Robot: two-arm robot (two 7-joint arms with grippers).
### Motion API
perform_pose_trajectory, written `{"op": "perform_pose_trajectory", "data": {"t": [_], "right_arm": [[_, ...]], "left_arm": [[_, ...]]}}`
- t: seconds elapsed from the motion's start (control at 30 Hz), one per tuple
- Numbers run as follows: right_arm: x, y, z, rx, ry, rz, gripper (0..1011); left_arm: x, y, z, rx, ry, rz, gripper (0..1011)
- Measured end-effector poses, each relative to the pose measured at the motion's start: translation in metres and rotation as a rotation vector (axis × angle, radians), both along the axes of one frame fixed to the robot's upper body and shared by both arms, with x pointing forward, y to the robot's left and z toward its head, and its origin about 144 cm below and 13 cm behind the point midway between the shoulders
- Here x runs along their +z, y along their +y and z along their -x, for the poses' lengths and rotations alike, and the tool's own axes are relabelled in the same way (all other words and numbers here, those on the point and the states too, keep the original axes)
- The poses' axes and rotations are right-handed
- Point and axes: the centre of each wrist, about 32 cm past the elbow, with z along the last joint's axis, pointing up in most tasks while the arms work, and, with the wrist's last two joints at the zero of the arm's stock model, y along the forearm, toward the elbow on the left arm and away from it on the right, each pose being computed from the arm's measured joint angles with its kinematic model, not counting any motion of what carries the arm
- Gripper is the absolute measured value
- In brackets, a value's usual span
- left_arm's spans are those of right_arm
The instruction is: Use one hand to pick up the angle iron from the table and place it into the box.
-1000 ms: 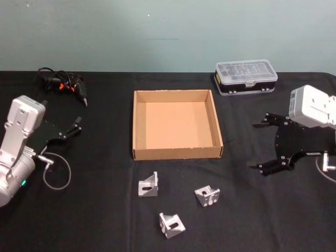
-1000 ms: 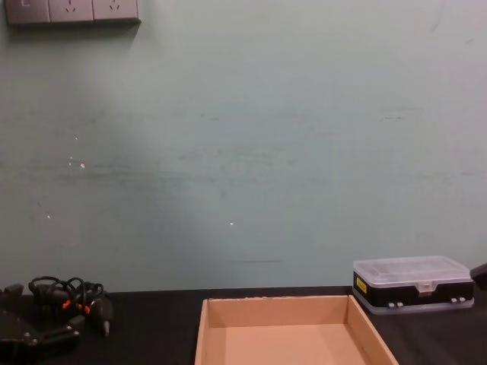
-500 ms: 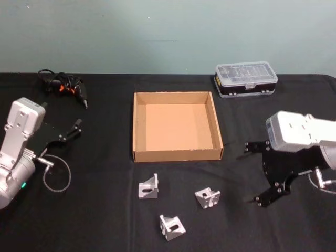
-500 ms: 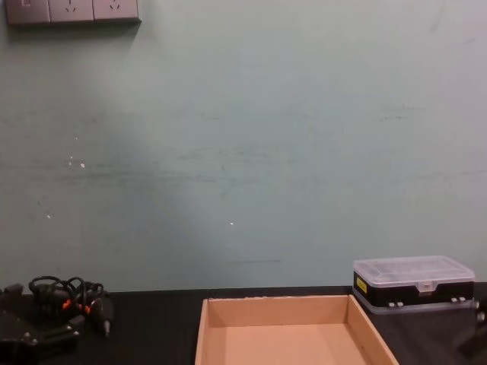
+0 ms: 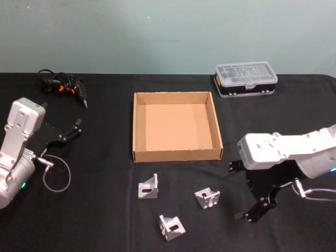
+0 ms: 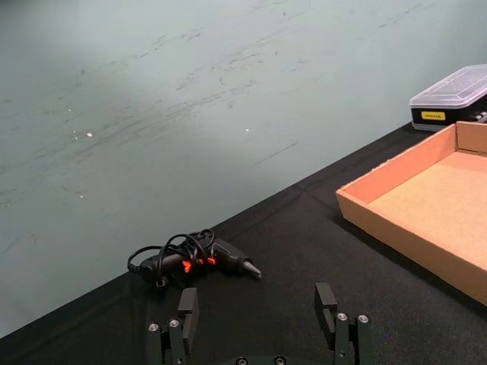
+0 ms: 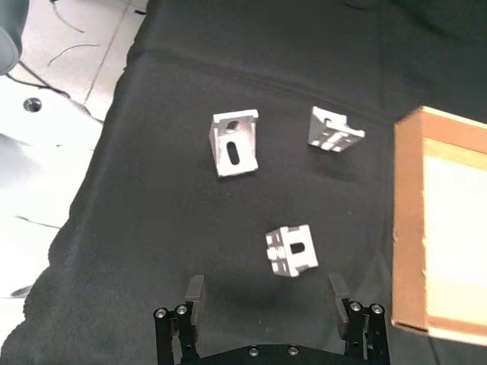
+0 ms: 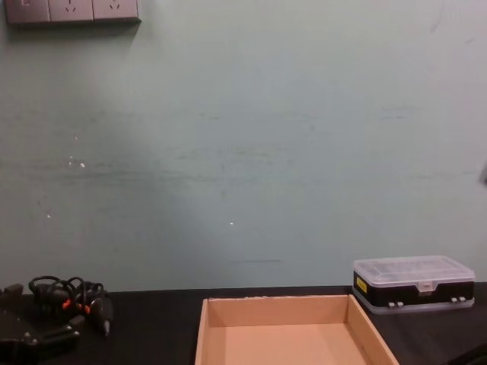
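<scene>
Three silver angle irons lie on the black table [image 5: 100,210] in front of the box: one at the left [image 5: 148,186], one at the right [image 5: 208,197] and one nearest the front edge [image 5: 171,226]. The tan cardboard box [image 5: 177,154] sits empty mid-table. My right gripper [image 5: 239,192] hovers open just right of the right-hand angle iron, holding nothing. In the right wrist view that angle iron [image 7: 291,249] lies just ahead of the open gripper [image 7: 266,293], with the other two farther off [image 7: 234,142] [image 7: 335,129]. My left gripper [image 5: 71,130] rests open at the table's left, its fingers [image 6: 327,304] empty.
A clear-lidded black plastic case [image 5: 245,79] stands behind the box at the right. A tangle of black cables with red bits [image 5: 62,84] lies at the back left. A loose cable loop [image 5: 56,176] hangs by the left arm.
My right arm has swung left and toward the table's front, bringing its open gripper close to the right-hand angle iron. The left arm and the angle irons have stayed put.
</scene>
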Motion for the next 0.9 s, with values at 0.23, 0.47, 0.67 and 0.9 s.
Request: {"op": "perform_pose_trajectory", "data": {"t": [0.23, 0.47, 0.67, 0.9], "right_arm": [[-0.010, 0.016, -0.010, 0.036, 0.021, 0.033, 1000], [-0.020, 0.025, -0.018, 0.045, 0.038, 0.046, 1000], [-0.026, 0.030, -0.024, 0.046, 0.047, 0.047, 1000], [-0.030, 0.034, -0.027, 0.046, 0.046, 0.047, 1000]], "left_arm": [[0.000, 0.000, 0.000, 0.000, 0.000, 0.000, 1000], [0.000, 0.000, 0.000, 0.000, 0.000, 0.000, 1000], [0.000, 0.000, 0.000, 0.000, 0.000, 0.000, 1000], [0.000, 0.000, 0.000, 0.000, 0.000, 0.000, 1000]]}}
